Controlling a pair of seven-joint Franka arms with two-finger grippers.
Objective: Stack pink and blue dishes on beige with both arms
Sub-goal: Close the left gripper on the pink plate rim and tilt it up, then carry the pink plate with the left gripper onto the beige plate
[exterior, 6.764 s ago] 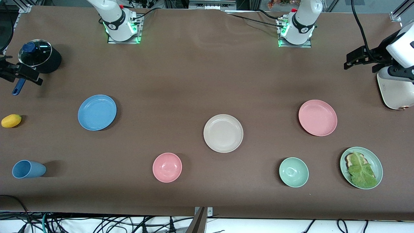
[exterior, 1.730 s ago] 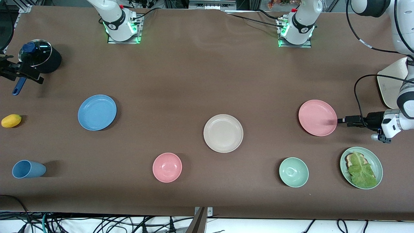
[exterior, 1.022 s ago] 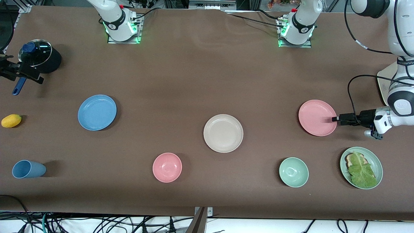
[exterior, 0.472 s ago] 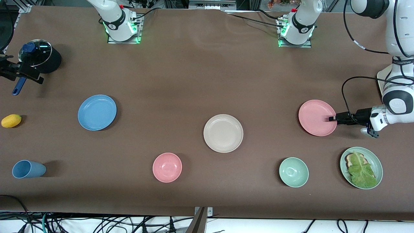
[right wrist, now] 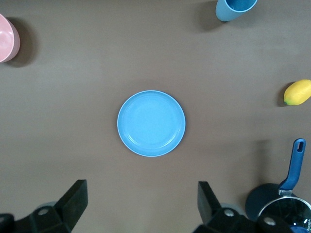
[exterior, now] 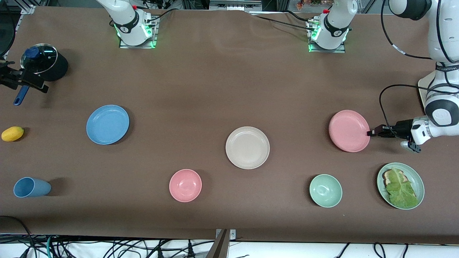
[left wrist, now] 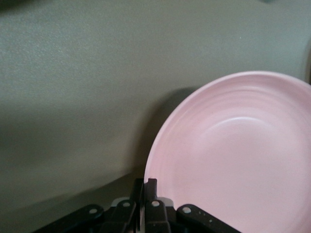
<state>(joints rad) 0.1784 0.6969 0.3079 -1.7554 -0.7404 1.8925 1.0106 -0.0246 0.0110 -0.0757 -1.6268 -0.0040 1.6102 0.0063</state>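
Four plates [exterior: 107, 124]; two bowls [exterior: 185, 185]; one cup [exterior: 31, 187]

Bare table [exterior: 215, 89] lies between the pink plate [exterior: 349, 130] and the beige plate [exterior: 247, 147], and between the beige plate and the blue plate [exterior: 107, 124]. Nearer the front camera, a pink bowl [exterior: 185, 185], a green bowl [exterior: 325, 190] and a green plate with lettuce [exterior: 400, 185] stand out of the way. The blue plate is uncovered from above.

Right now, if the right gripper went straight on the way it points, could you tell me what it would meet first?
The right gripper is open and looks straight down at the blue plate. Going on that way, it would probably meet that plate first; nothing shows between them, though its height above the plate is unclear.
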